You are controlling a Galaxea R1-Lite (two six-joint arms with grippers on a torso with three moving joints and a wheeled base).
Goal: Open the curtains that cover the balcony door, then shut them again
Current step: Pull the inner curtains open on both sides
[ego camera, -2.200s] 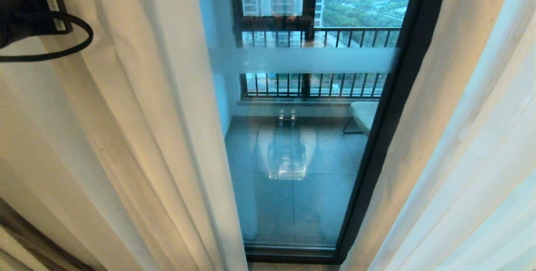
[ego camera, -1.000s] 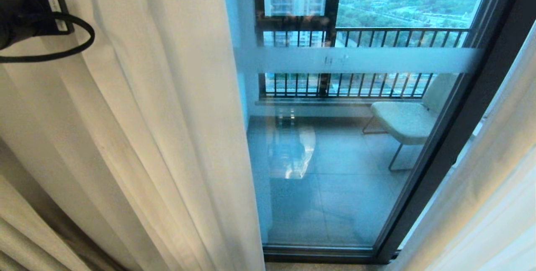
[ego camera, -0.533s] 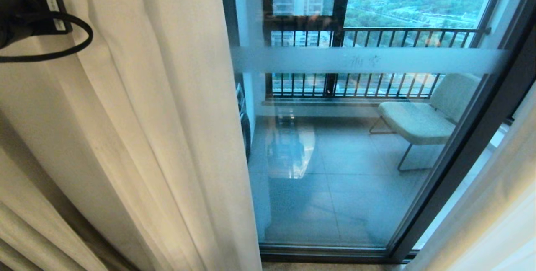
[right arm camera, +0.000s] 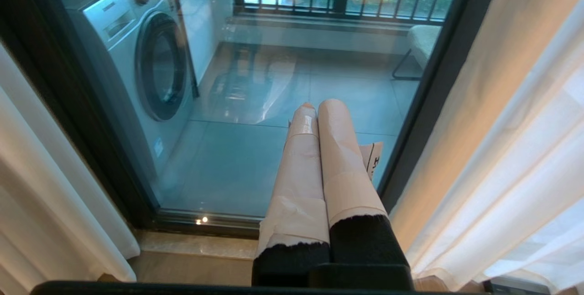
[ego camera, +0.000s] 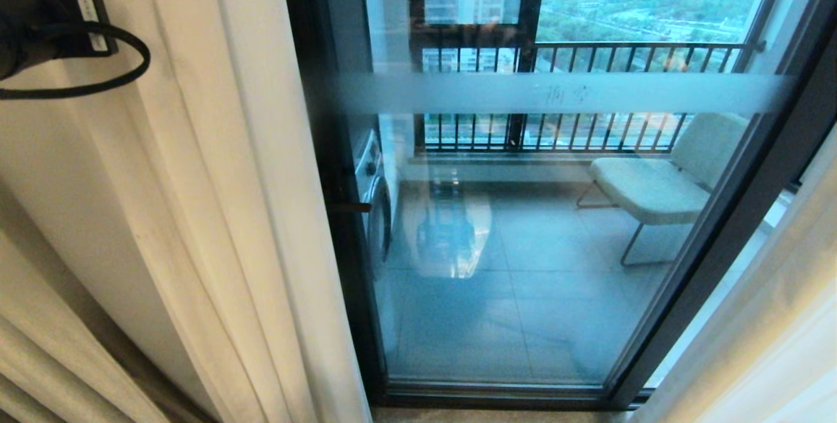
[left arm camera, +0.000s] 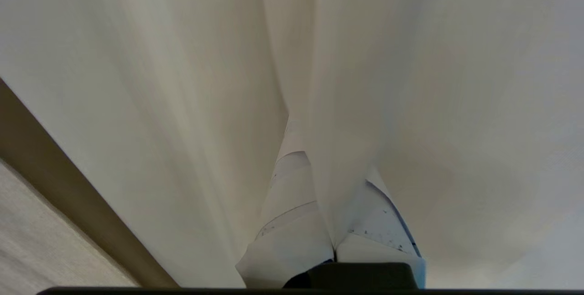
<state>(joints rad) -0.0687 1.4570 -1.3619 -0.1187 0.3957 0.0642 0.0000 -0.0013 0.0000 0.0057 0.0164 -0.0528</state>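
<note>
The left gripper (left arm camera: 335, 222), clamped on the cream pleated curtain (ego camera: 216, 168), has dragged it aside — the dark-framed glass balcony door (ego camera: 523, 246) shows wider; opening nearly done. The right gripper (right arm camera: 319, 112) hangs shut, empty.

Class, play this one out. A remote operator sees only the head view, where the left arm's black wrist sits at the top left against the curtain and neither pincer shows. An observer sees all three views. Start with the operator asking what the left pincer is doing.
Operator: What is the left pincer doing behind that drape?
Observer: The left wrist view shows the left pincer shut on a fold of the cream curtain.
Operator: And the right pincer? I can't find it.
Observer: The right pincer is shut on nothing. It sits low in the gap between the drapes and points at the balcony door.
</note>
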